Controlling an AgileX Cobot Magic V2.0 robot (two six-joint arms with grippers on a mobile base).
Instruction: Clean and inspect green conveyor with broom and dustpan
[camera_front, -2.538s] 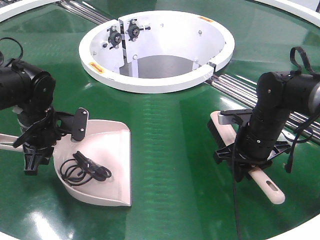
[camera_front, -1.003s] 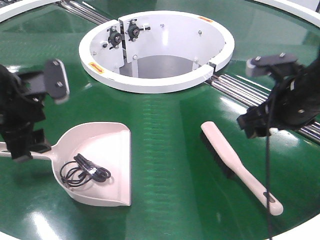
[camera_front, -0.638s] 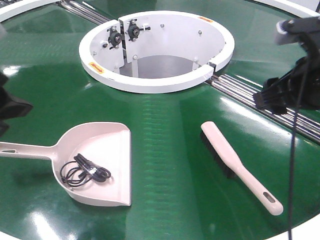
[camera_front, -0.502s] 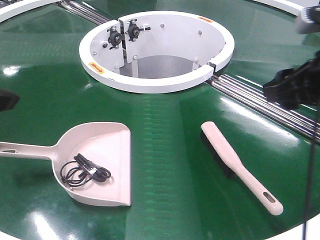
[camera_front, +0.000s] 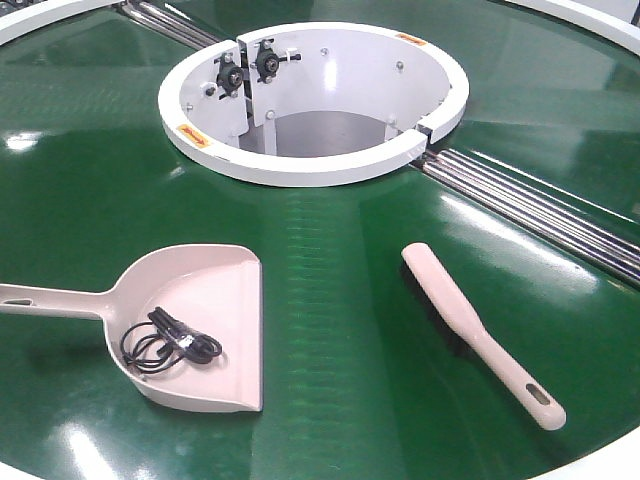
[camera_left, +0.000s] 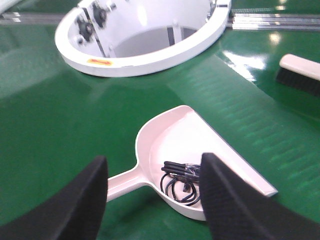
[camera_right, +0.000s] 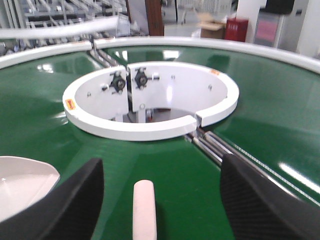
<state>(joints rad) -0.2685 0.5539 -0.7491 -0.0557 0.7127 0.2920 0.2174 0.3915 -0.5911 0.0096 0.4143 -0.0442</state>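
Note:
The green conveyor (camera_front: 340, 250) fills the front view, with its white ring opening (camera_front: 310, 100) and silver rails (camera_front: 540, 215). The dustpan (camera_front: 200, 320) lies at the left, a coiled black cable (camera_front: 165, 345) inside it. The broom (camera_front: 470, 325) lies at the right, handle toward the near edge. Neither gripper shows in the front view. My left gripper (camera_left: 152, 200) is open and empty, raised above the dustpan (camera_left: 200, 145) and its handle. My right gripper (camera_right: 160, 200) is open and empty, raised above the broom's tip (camera_right: 145, 210).
The conveyor's white outer rim (camera_front: 600, 465) runs along the near right edge. Black knobs (camera_front: 245, 65) sit on the ring's inner wall. Shelving and a red bin (camera_right: 237, 27) stand beyond the conveyor in the right wrist view.
Both grippers let go of the dustpan handle and the broom, rose and drew back out of the front view. The dustpan and broom lie still on the belt.

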